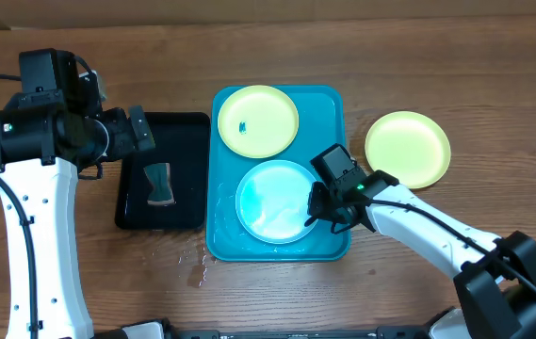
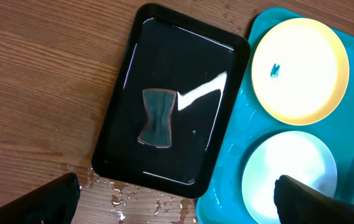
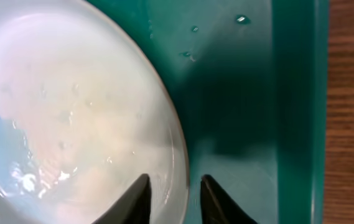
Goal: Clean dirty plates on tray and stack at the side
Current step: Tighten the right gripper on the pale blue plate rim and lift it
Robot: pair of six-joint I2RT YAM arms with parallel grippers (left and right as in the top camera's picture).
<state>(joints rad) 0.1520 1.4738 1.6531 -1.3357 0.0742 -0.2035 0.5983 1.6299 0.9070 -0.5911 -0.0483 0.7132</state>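
Tray (image 1: pixel 335 104): bright cyan plastic, rectangular with rounded corners and a raised rim. It lies flat on the wooden bench (image 1: pixel 437 56), its long axis running from the robot's side to the far side.

Yellow plate (image 1: pixel 258 121): round, shallow, pale yellow-green. It lies flat in the tray's far half, with a small blue smudge (image 1: pixel 243 126) left of its centre.

Cyan plate (image 1: pixel 272 201): round, glossy and wet-looking. It lies in the tray's near half, with its right edge covered by the right arm in the overhead view.

Third plate (image 1: pixel 407 149): pale yellow-green with no mark visible. It lies on the bench well to the right of the tray.

Right claw (image 3: pixel 173 193): over the tray's near right part. Its jaws stand a little apart, one finger over the cyan plate and one over the tray floor, with the rim between them. Contact cannot be made out.

Left claw (image 2: pixel 177 183): spread wide with nothing between the jaws, hanging left of the tray. Only the fingertips show in the wrist view.

Black tray (image 1: pixel 185 127): glossy and rectangular, just beside the tray's left side. It holds a dark waisted pad (image 1: pixel 158 185).

Droplets (image 1: pixel 195 273): on the bench by the tray's near left corner.
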